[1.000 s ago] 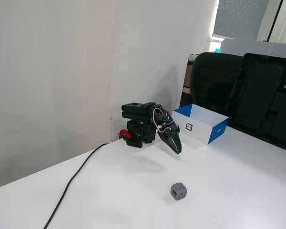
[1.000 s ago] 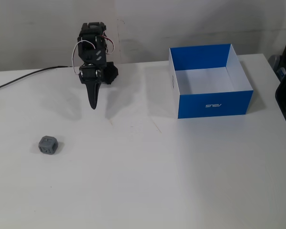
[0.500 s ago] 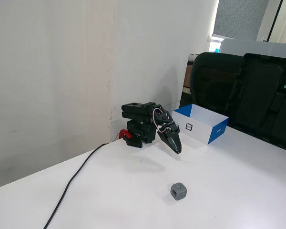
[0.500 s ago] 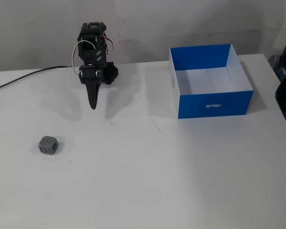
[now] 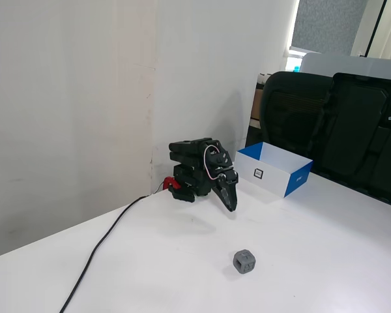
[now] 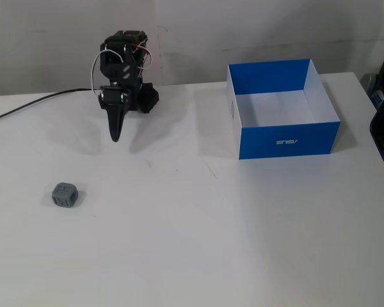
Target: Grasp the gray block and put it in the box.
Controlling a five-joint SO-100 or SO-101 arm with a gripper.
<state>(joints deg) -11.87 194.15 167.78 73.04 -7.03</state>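
Block [image 6: 64, 195] sits alone on the white table [image 6: 198, 243], well apart from our gripper [image 6: 115, 135] and far from the box [image 6: 283, 137] at the right of that fixed view. We see the gripper hanging above the table, pointing down, jaws pressed together and empty. The box lies open, white inside.

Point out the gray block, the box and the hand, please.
gray block [image 6: 64, 195], a fixed view, its top face.
box [image 6: 288, 138], a fixed view, its blue front wall.
hand [image 6: 115, 135], a fixed view, at the closed fingertips.
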